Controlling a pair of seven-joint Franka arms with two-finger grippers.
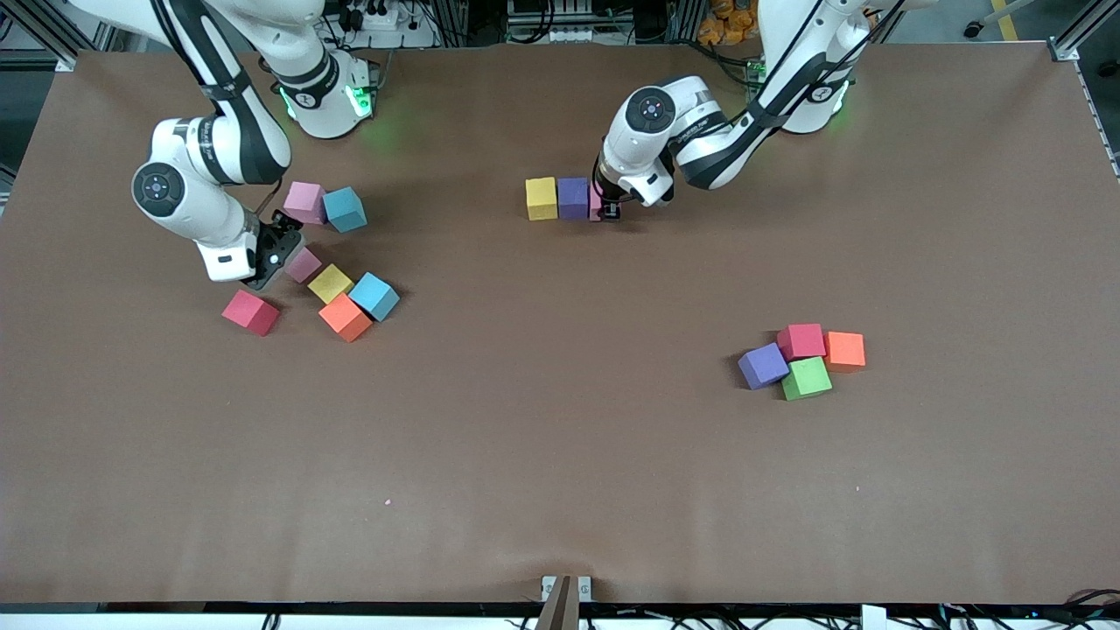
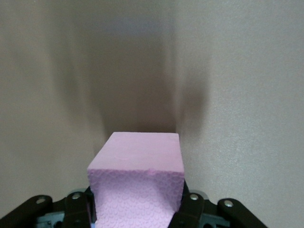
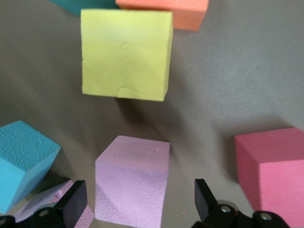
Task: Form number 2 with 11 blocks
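The left gripper [image 1: 610, 208] pinches a pink matte foam cube [image 2: 137, 183] set on the brown table [image 1: 560, 455], touching the purple foam cube [image 1: 573, 198], which touches the yellow foam cube [image 1: 542, 198]: a three-cube row. Toward the right arm's end from that row, the right gripper [image 1: 282, 254] hangs with fingers [image 3: 204, 197] spread wide over a second pink cube [image 3: 133, 187], beside a second yellow cube [image 3: 126, 54].

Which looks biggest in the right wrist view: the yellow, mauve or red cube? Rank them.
1. Yellow cube.
2. Mauve cube, between the open right pincer fingers.
3. Red cube, cut by the frame, so unsure.
Distance from the camera differs; they may match.
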